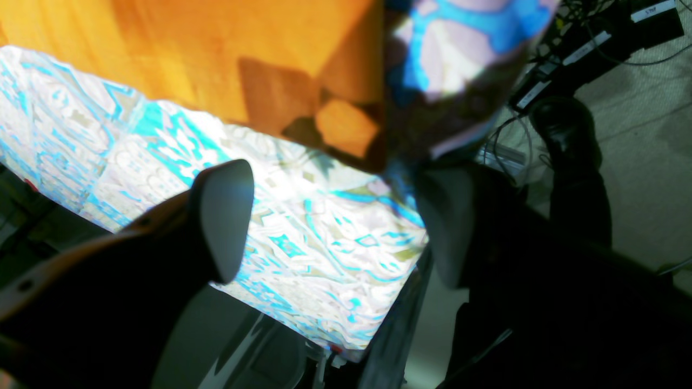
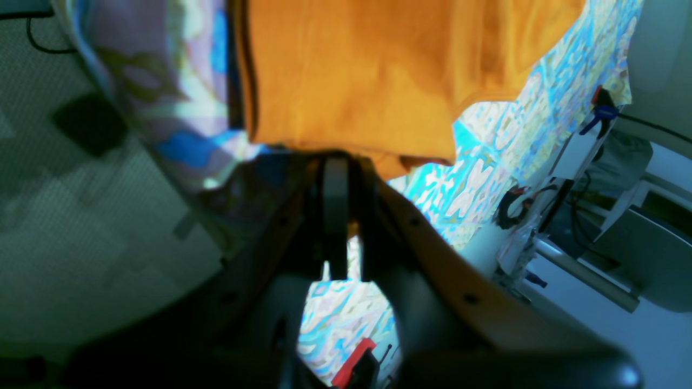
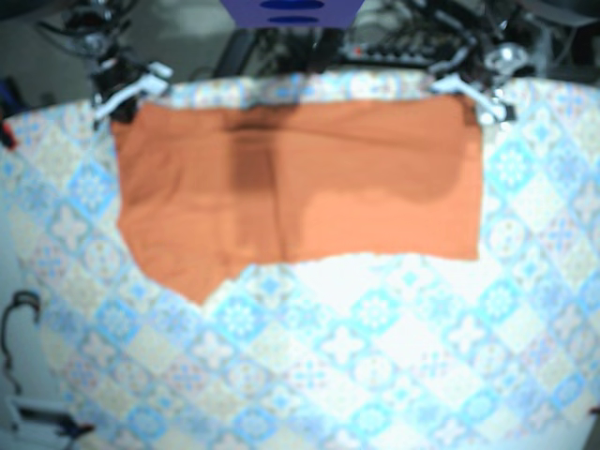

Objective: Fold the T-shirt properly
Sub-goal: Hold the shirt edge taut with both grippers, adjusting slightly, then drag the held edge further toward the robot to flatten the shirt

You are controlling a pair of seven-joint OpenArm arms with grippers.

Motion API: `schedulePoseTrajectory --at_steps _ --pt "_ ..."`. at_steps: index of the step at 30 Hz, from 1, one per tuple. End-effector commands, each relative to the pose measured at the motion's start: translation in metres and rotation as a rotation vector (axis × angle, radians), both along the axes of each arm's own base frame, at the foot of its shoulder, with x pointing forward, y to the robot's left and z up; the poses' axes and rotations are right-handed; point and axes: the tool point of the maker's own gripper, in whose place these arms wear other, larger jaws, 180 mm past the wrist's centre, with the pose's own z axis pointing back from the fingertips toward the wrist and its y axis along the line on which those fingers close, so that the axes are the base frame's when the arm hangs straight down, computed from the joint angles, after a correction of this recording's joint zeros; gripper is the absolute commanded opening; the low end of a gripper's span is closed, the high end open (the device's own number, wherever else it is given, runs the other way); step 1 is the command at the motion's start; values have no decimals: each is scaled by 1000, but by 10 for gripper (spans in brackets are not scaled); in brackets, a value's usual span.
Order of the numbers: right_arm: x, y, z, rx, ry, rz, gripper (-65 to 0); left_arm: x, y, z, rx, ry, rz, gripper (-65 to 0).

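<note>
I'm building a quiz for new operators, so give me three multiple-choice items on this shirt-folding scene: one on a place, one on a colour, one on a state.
1. Where in the base view does the T-shirt lie?
A) along the top edge
B) along the bottom edge
C) in the bottom left corner

2. What colour is the T-shirt?
A) green
B) orange
C) black

3. How is the left pincer?
A) shut on a sleeve
B) out of view
C) open

Answers: 1 A, it spans the top of the patterned tablecloth; 2 B, it is orange in every view; 3 C, its fingers stand apart above the tablecloth.
</note>
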Motion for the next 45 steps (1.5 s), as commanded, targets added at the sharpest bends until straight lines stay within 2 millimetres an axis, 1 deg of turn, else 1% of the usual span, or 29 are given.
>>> schedulePoseTrajectory --at_steps 1,5,11,23,27,29,45 --pt "5 -1 7 -6 -28 13 -650 19 -15 6 -86 -76 -16 -162" --pt "5 -1 7 -6 -28 13 -650 20 -16 7 -88 -79 -18 -162" --pt "5 -1 7 -6 -28 13 -650 27 -25 16 -110 -108 -31 -162" --pt "5 -1 7 -6 -28 13 -650 31 -24 18 -109 -121 -25 -162" --pt "5 -1 7 -6 -28 13 -650 45 -20 32 -116 -175 -4 -162" --pt "5 -1 7 -6 -28 13 -650 47 -22 34 -119 -181 -7 -162" --pt "5 -1 7 -6 -28 13 -650 43 -21 30 -118 -164 -4 -162"
